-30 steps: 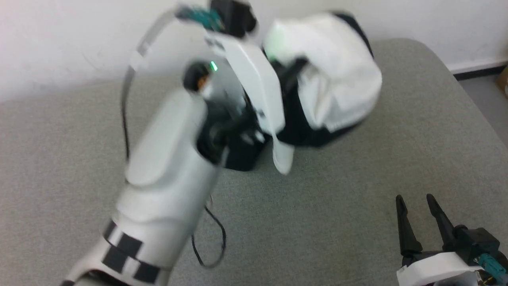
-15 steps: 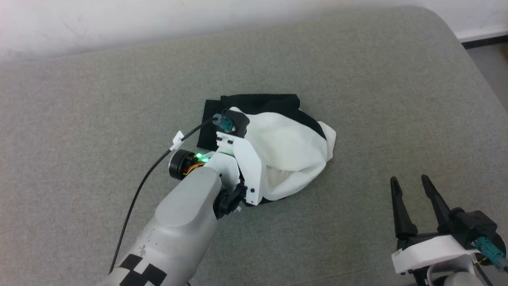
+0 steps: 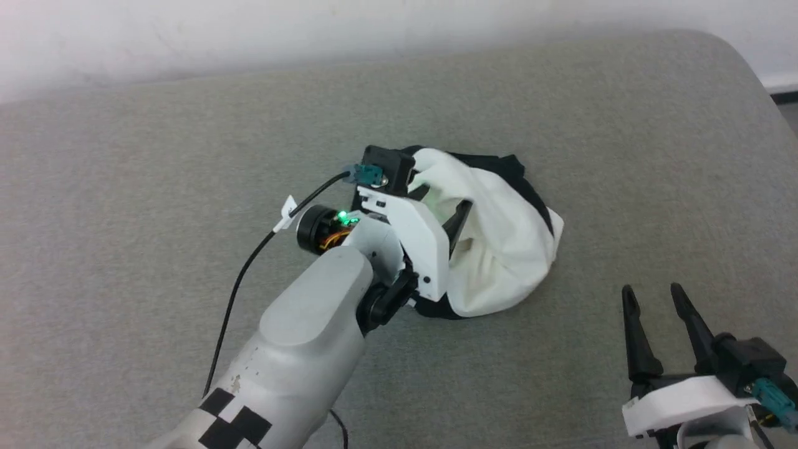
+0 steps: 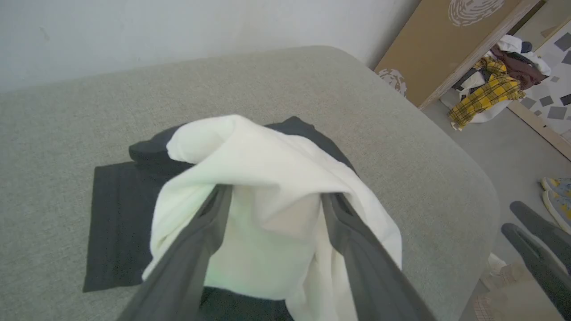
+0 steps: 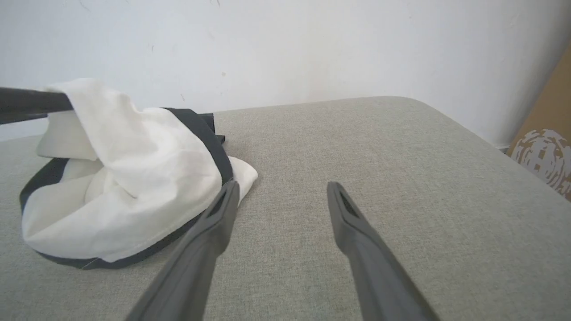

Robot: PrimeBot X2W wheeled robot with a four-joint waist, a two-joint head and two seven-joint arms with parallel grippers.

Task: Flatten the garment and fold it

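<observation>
The crumpled shirt (image 3: 505,249) lies on the grey cushion (image 3: 156,156), draped over my left gripper (image 4: 273,198), fingers spread wide. My right gripper (image 3: 656,299) sits apart, also spread. I should pinch one edge firmly before spreading.

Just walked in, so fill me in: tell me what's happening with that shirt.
The robot's left gripper is in a crumpled white-and-black garment on the grey cushioned surface, jaws spread with white cloth draped over the tips. The right gripper hangs open, apart from it. Nothing is flattened or folded yet.
</observation>
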